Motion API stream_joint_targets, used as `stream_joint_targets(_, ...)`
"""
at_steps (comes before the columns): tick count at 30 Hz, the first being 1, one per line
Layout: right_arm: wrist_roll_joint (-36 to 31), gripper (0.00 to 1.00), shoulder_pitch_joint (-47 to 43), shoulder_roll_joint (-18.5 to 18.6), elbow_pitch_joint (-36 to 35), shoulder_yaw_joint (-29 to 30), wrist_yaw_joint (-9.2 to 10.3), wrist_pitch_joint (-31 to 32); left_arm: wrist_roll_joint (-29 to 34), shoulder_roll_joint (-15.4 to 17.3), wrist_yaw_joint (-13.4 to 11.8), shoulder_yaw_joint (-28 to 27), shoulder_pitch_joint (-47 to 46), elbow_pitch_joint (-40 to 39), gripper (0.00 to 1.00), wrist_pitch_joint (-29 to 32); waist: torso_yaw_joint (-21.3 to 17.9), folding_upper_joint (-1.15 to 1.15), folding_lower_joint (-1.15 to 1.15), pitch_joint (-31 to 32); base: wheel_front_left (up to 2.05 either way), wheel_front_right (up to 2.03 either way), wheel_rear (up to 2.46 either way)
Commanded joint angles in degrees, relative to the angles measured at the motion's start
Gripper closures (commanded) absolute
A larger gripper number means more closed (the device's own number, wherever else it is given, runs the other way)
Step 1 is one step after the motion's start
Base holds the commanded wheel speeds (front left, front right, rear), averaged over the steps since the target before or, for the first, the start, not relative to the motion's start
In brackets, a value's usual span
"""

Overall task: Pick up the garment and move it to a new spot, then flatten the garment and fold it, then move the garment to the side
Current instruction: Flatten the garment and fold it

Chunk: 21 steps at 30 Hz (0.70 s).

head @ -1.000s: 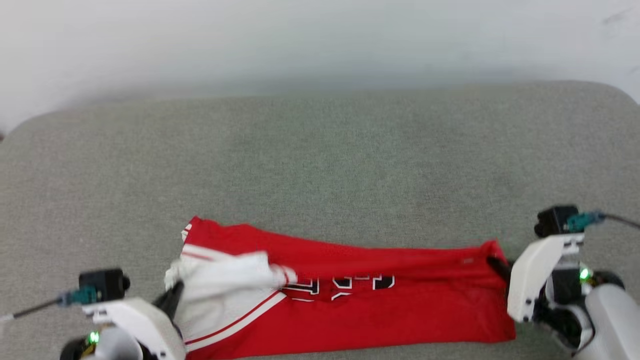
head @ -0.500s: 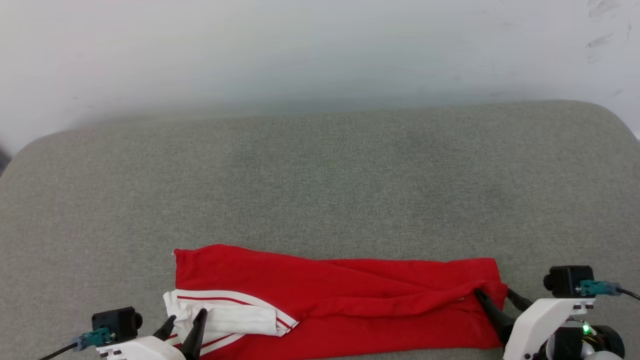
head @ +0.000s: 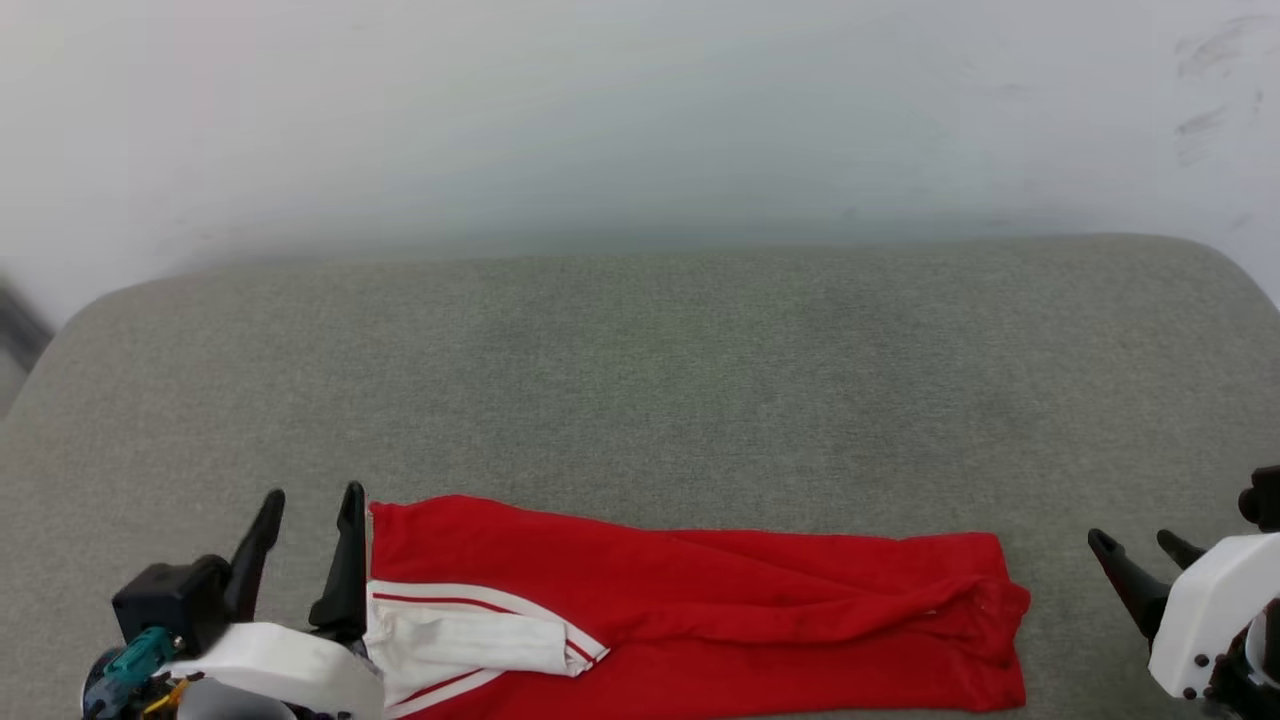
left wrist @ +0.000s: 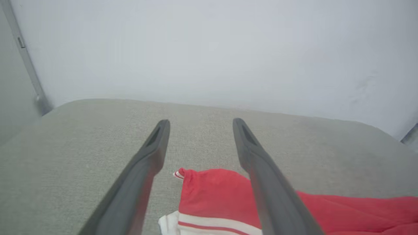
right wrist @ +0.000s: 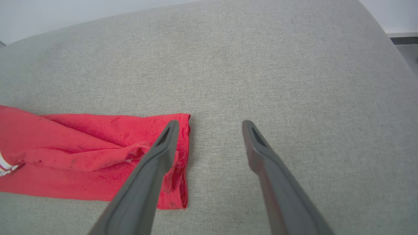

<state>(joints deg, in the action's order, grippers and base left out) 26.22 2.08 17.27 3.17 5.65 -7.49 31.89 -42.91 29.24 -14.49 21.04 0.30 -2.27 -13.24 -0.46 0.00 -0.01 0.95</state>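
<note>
Garment (head: 700,610) lies released; left fingers (head: 345,560) and right fingers (head: 1125,575) have opened, withdrawn.

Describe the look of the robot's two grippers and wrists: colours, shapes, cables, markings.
The left gripper and the right gripper each have two long, tapering dark fingers with a slot-like recess near the tip, on a smooth white shell. A black camera block with a teal connector sits on the left wrist.

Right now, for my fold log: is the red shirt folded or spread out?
Folded: the garment lies as a narrow red band on the grey cushion, a layer doubled over lengthwise, one white sleeve on top.
</note>
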Motion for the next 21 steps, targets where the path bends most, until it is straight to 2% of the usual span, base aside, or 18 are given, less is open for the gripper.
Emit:
stream_joint_targets(1,-0.22,0.0,1.07,0.83,-0.92,-0.03,0.0,2.73,1.82,0.54,-0.93,-0.14,-0.92,-1.67,0.0,-0.62,0.81,0.0,0.01,-0.43,0.0,0.0,0.0)
stream_joint_targets(6,0.07,0.0,1.65,1.18,-0.78,-0.66,0.0,8.51,6.51,1.69,-2.72,0.45,-2.85,-6.06,0.0,-1.02,2.98,0.0,0.01,-3.11,0.0,0.0,0.0)
stream_joint_targets(10,0.56,0.0,1.5,0.29,1.6,-1.13,0.0,10.41,8.94,2.23,-3.45,1.28,-4.34,-8.41,0.0,-0.81,4.75,0.0,0.01,-5.74,0.0,0.0,0.0)
stream_joint_targets(21,2.7,0.0,1.36,-3.71,9.92,-4.44,0.0,13.74,10.14,1.77,-3.3,2.62,-6.95,-8.92,0.0,-0.04,7.31,0.0,0.01,-9.88,0.0,0.0,0.0)
